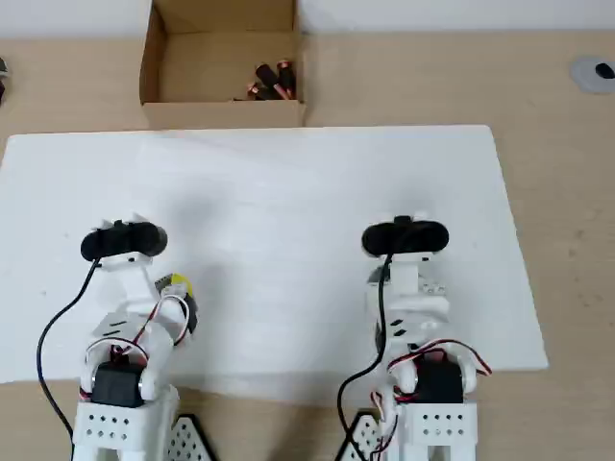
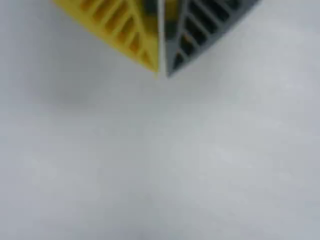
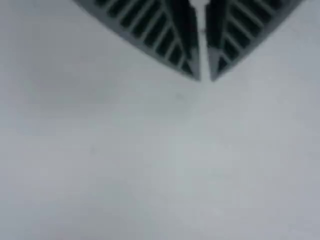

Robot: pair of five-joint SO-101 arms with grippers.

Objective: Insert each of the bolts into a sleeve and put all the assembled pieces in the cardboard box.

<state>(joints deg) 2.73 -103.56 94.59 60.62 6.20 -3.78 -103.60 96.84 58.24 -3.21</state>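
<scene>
The cardboard box [image 1: 154, 72] sits at the far edge of the table [image 1: 562, 192], its far wall cut off by the top of the high view. In its near right corner lie the assembled pieces [image 1: 270, 82], dark with coppery-red ends (they are small and bunched, so I cannot tell their number, nor bolt from sleeve). Nearer than the box, a white sheet [image 1: 288, 192] covers the middle of the table. Both arms stand folded at the sheet's near edge, well apart: the left arm [image 1: 125, 322], known by a yellow part beside its wrist, and the right arm [image 1: 415, 307].

The high view places the box and pieces; the wrist views give the tips. The left tool [image 2: 161, 71] is closed and empty, its yellow finger [image 2: 120, 30] and grey finger [image 2: 200, 30] meeting at their points over the sheet. The right tool [image 3: 204, 77] has two grey fingers [image 3: 150, 30] closed to a hairline slit, gripping nothing. The upper parts of both tools are cut off at the frame edge.
</scene>
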